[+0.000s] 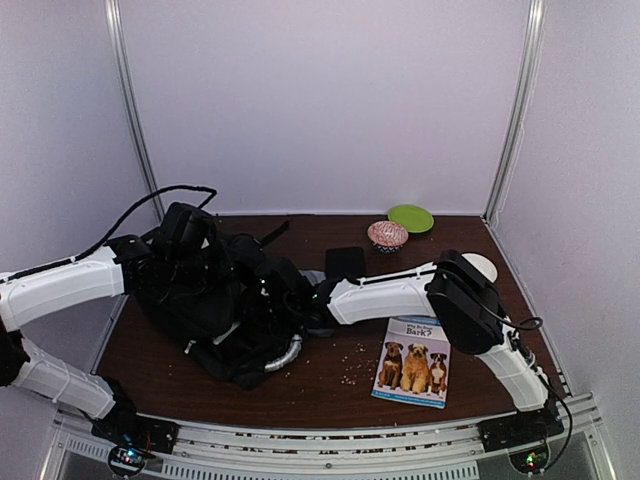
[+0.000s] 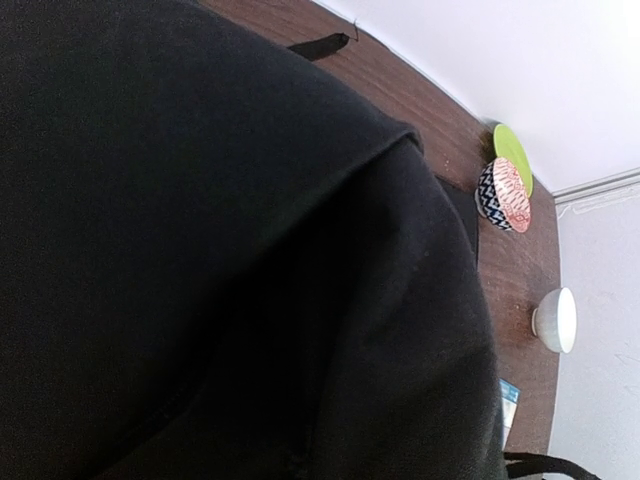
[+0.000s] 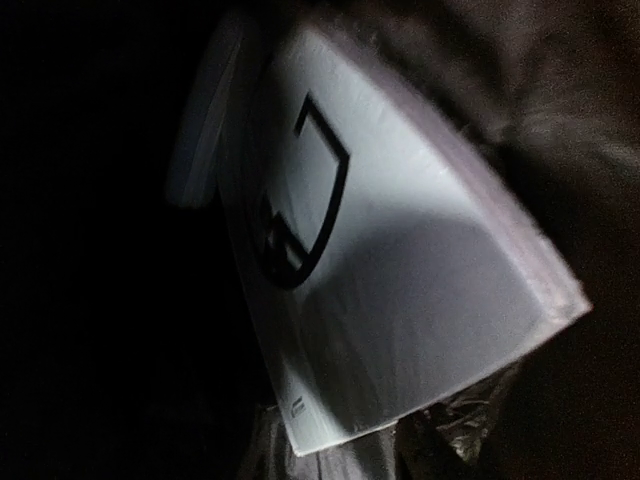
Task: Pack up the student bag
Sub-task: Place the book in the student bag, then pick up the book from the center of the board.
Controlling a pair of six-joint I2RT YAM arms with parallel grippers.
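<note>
The student bag (image 1: 230, 310), large, black and soft, lies on the left half of the table, its silvery-grey handle (image 1: 285, 355) at the near end. My left gripper (image 1: 190, 240) is pressed onto the bag's far top. Black fabric (image 2: 200, 250) fills the left wrist view and hides the fingers. My right arm reaches into the bag's opening (image 1: 305, 300), and its gripper is hidden inside. The right wrist view shows the dark interior and a white book with a black emblem (image 3: 400, 290) close ahead. No fingers show there.
A dog-cover book (image 1: 413, 362) lies at the near right. A small flat black case (image 1: 345, 263), a patterned bowl (image 1: 387, 235), a green plate (image 1: 411, 218) and a white bowl (image 1: 480, 267) stand at the back right. Crumbs (image 1: 350, 365) lie beside the bag.
</note>
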